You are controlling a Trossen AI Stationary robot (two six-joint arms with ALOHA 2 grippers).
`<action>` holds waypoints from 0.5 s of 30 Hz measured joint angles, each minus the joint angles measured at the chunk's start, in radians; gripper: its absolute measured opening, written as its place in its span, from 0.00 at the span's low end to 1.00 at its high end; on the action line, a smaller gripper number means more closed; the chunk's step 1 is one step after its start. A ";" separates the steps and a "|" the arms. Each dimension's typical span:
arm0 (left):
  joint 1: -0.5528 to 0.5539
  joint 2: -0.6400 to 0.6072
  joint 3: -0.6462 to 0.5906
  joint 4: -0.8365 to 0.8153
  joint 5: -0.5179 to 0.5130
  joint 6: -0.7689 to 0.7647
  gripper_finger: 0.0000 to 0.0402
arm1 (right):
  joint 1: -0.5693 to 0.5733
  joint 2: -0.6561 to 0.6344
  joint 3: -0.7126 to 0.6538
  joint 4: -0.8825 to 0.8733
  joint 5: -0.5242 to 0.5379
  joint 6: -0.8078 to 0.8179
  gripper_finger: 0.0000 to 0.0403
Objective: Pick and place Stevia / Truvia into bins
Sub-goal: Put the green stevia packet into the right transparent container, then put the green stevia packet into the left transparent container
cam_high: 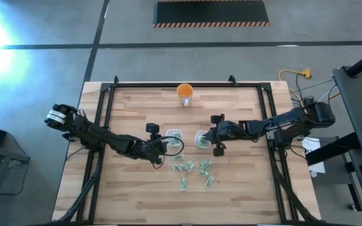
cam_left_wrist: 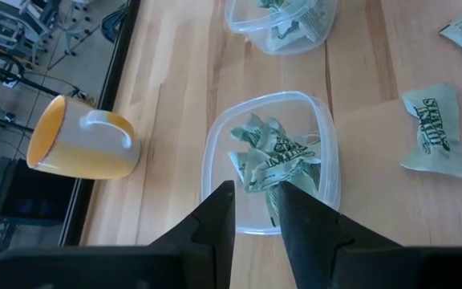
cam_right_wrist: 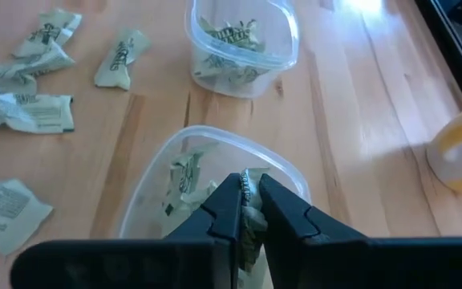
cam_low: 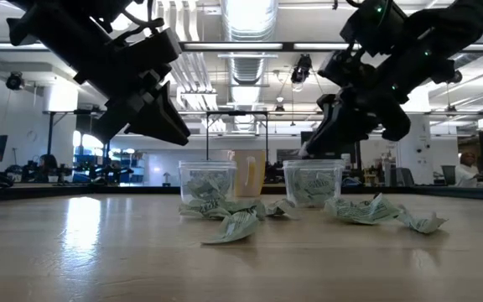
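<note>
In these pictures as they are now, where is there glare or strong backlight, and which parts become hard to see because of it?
High view: a strong white glare fills the top-left corner, over the floor. Low view: bright ceiling lights behind leave both arms as dark silhouettes, and the table shows a pale reflection. Right wrist view: a light patch shines on the wood beyond the far bin. Left wrist view: even light, the sachets' print is readable.

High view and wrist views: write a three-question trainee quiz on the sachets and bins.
1. True or false: both bins already hold sachets.
2. What does the right end effector grip? A) a sachet B) the orange mug C) nothing
3. Where do the loose sachets lie relative to the bins?

Key
1. True: the left bin and the right bin each hold some.
2. A: a sachet, pinched above the right bin.
3. On the table, toward the near edge from the bins.
</note>
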 joint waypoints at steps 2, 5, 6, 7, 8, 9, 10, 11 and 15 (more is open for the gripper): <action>0.000 0.000 0.000 0.000 0.000 0.000 0.20 | 0.000 -0.001 0.000 -0.013 0.000 0.000 0.10; 0.000 0.000 0.000 0.001 0.000 -0.002 0.20 | 0.000 0.002 -0.002 -0.033 0.000 0.003 0.15; 0.000 0.000 0.000 0.000 0.000 -0.002 0.20 | 0.000 0.002 -0.002 -0.035 0.000 0.005 0.17; 0.000 0.000 0.000 0.000 0.000 -0.002 0.20 | 0.000 0.002 -0.002 -0.040 0.000 0.008 0.19; 0.000 0.000 0.000 0.001 0.000 -0.002 0.20 | 0.000 0.002 -0.002 -0.040 0.000 0.012 0.22; 0.000 0.000 0.000 0.001 0.000 -0.002 0.20 | 0.000 0.002 -0.002 -0.040 0.000 0.013 0.24; 0.000 0.000 0.000 0.000 0.000 -0.002 0.20 | 0.000 0.001 -0.002 -0.040 0.000 0.014 0.26; 0.000 0.000 0.000 0.001 0.000 -0.002 0.20 | 0.000 -0.001 -0.002 -0.040 0.000 0.012 0.28; 0.000 0.000 0.000 0.000 0.001 -0.002 0.20 | 0.001 -0.019 0.001 -0.052 0.001 -0.009 0.33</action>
